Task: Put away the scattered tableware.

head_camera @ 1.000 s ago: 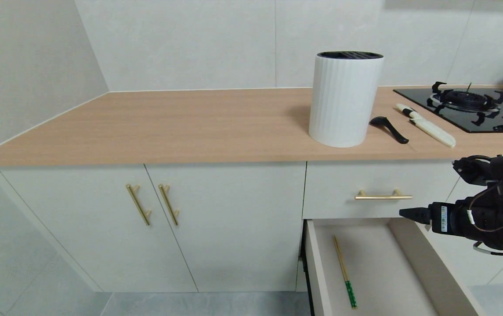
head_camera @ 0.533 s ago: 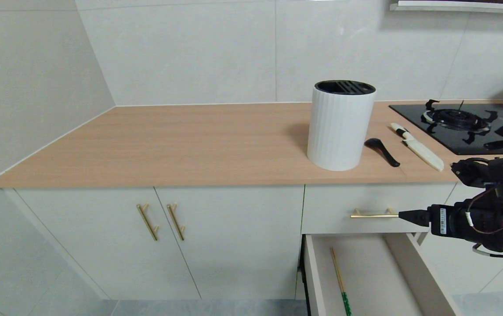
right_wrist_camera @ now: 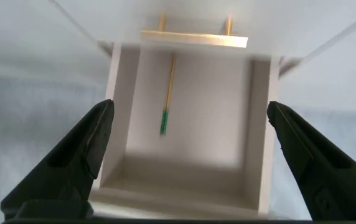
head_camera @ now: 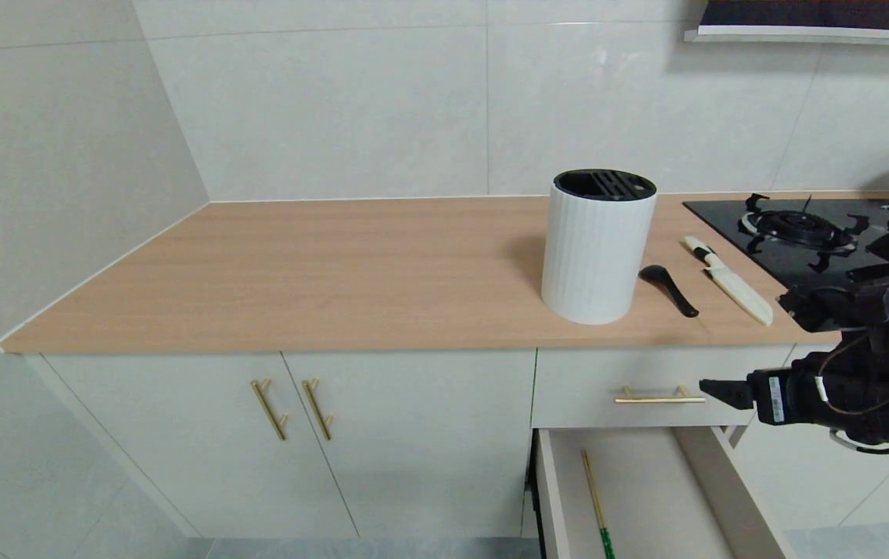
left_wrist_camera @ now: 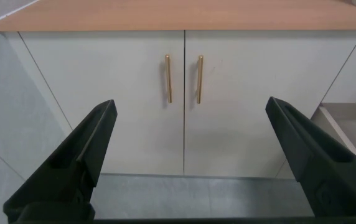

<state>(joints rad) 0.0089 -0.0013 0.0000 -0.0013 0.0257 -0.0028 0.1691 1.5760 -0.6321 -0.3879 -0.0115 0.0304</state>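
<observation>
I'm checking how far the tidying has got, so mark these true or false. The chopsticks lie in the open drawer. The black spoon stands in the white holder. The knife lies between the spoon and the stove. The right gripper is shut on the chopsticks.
1. The chopsticks lie in the open drawer. True.
2. The black spoon stands in the white holder. False: it lies flat on the countertop, beside the holder.
3. The knife lies on the countertop between the spoon and the stove. True.
4. The right gripper is shut on the chopsticks. False: it is open and holds nothing, and the chopsticks lie loose on the drawer's bottom.
</observation>
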